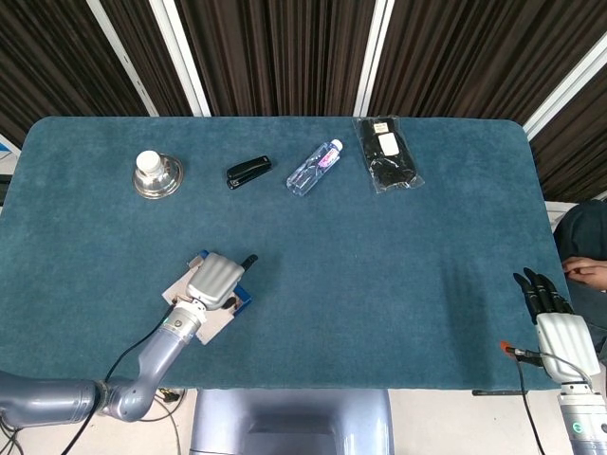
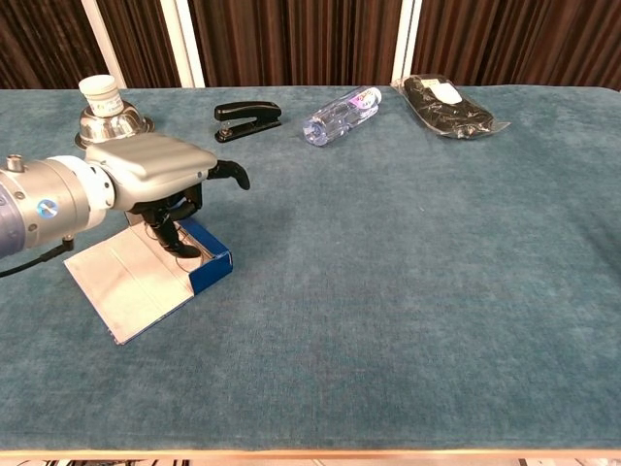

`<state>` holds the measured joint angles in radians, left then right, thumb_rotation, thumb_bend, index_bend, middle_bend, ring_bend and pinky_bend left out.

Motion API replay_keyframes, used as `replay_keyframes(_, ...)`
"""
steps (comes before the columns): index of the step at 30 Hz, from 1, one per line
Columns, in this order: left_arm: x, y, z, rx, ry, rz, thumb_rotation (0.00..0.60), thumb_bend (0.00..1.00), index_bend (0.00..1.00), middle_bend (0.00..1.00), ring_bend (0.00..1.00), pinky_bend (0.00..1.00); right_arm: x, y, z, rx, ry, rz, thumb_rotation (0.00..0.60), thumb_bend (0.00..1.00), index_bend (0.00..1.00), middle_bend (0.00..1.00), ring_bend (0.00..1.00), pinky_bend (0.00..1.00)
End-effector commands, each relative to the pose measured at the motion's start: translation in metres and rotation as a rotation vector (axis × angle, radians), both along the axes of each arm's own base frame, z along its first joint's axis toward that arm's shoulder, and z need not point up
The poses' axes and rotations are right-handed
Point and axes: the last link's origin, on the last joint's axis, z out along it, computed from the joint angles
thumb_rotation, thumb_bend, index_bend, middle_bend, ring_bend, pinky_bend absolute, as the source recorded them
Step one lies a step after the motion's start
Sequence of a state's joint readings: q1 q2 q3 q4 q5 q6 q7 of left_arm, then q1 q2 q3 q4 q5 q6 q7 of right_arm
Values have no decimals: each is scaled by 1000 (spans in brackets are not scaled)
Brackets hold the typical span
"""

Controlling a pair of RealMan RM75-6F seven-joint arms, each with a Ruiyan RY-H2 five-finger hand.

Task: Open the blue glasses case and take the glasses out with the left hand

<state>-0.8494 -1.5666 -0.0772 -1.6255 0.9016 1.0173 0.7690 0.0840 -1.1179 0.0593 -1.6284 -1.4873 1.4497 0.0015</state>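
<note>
The blue glasses case (image 2: 212, 264) lies open near the table's front left, its grey lid (image 2: 121, 286) flat on the cloth. My left hand (image 2: 155, 165) hovers over the case with its thumb pointing down into it and a finger stuck out to the right. The hand covers the glasses, and only a thin bit of frame shows by the fingertips. In the head view the left hand (image 1: 214, 280) hides most of the case (image 1: 242, 301). My right hand (image 1: 555, 327) hovers at the table's front right edge, fingers straight, holding nothing.
Along the far side stand a metal bowl (image 2: 109, 121) with a white jar, a black stapler (image 2: 247, 120), a plastic bottle (image 2: 342, 114) on its side and a black bag in clear wrap (image 2: 448, 105). A person's hand (image 1: 588, 273) shows at the right edge.
</note>
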Motion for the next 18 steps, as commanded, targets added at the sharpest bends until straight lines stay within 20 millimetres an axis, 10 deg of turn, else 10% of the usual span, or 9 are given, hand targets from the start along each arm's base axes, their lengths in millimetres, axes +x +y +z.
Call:
replay_keyframes(1, 1, 1, -2, 4, -1, -1, 600, 179, 172, 863, 778, 843, 0, 0, 0, 0, 0, 0, 600, 110, 0, 0, 0, 232)
replay_keyframes(18, 9, 17, -16, 80, -34, -9, 600, 260, 219, 880, 794, 854, 0, 0, 0, 4, -10, -4, 600, 111, 0, 0, 0, 232)
